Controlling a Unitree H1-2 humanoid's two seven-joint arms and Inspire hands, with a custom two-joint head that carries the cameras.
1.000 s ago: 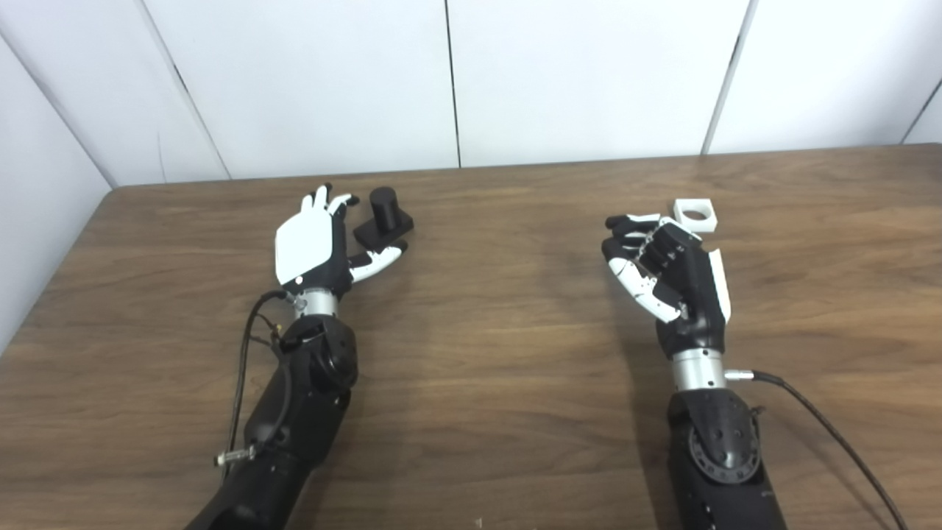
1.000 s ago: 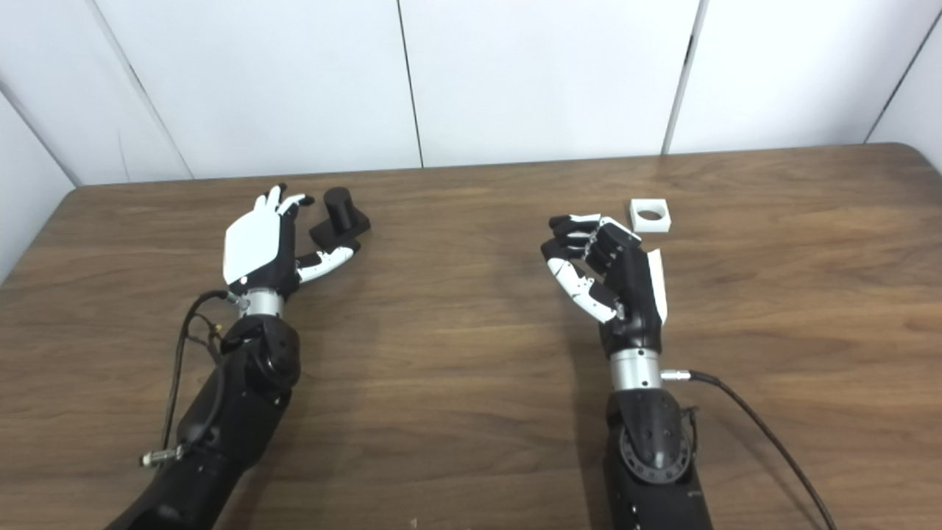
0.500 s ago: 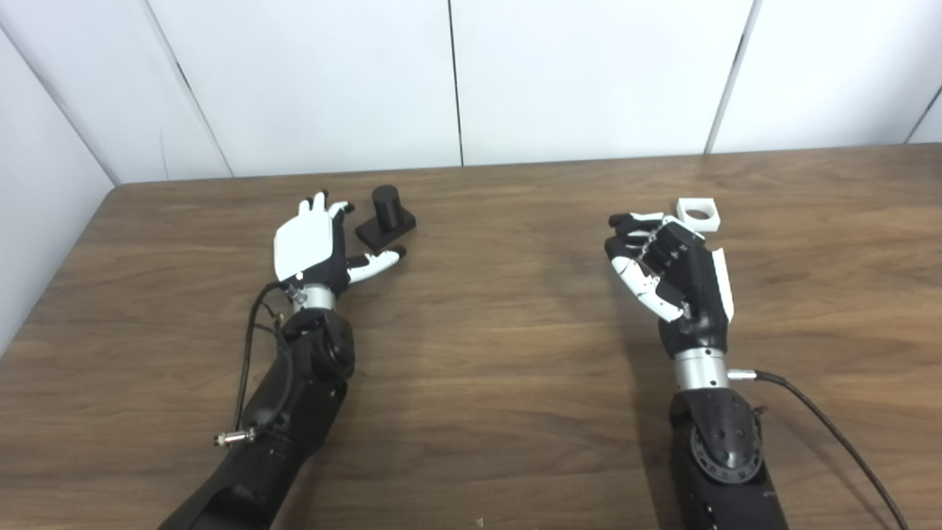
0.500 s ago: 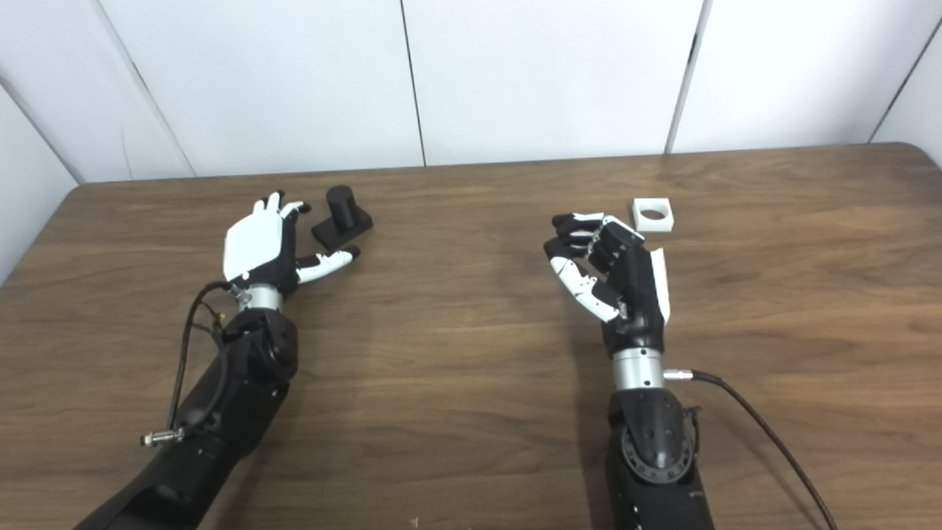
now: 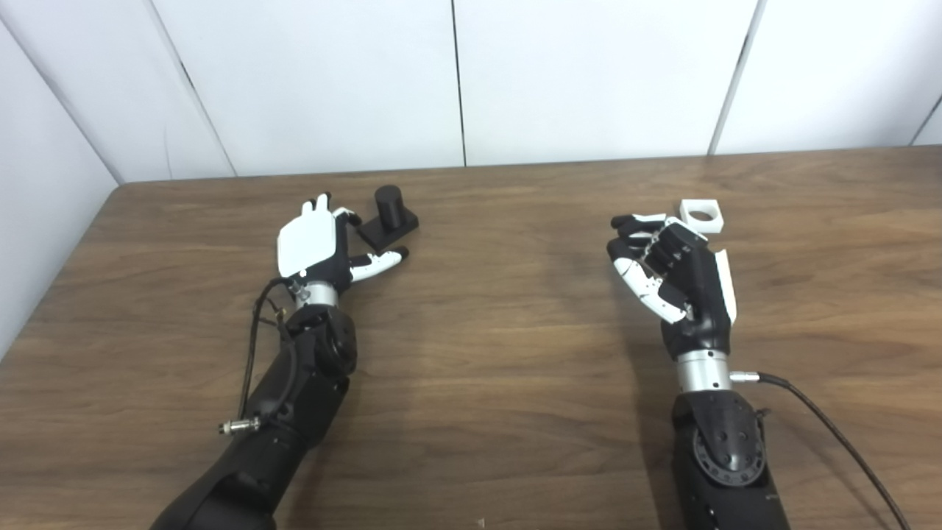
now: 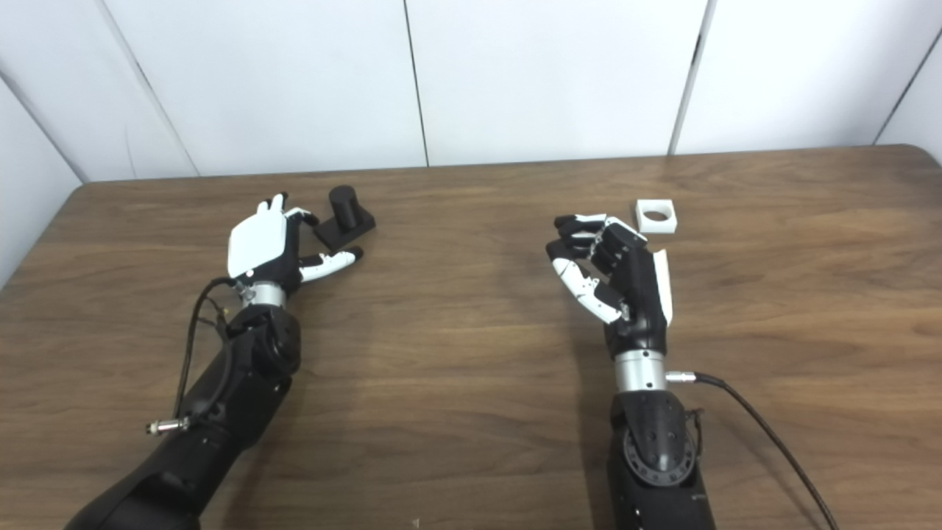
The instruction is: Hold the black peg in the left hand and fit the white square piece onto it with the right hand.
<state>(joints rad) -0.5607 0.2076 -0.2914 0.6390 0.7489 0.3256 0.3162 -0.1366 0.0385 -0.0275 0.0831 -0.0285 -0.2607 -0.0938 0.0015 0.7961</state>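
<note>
The black peg [image 5: 388, 215], a short cylinder on a square black base, stands upright on the brown table at the back left. My left hand [image 5: 315, 246] lies open just left of it, fingers [image 5: 346, 216] reaching toward the base and thumb [image 5: 379, 263] stretched below it; contact cannot be told. The white square piece [image 5: 701, 215], with a round hole, lies flat at the back right. My right hand [image 5: 673, 269] hovers in front of and left of it, palm turned left, fingers curled but apart, holding nothing.
White wall panels [image 5: 456, 81] rise behind the table's far edge [image 5: 471, 166]. The table's left edge [image 5: 55, 265] runs well to the left of my left arm. A black cable [image 5: 831, 434] trails from my right wrist across the tabletop.
The camera has shifted a little. My left hand has drawn back slightly and settled lower beside the peg's base. The right hand and both pieces have stayed put.
</note>
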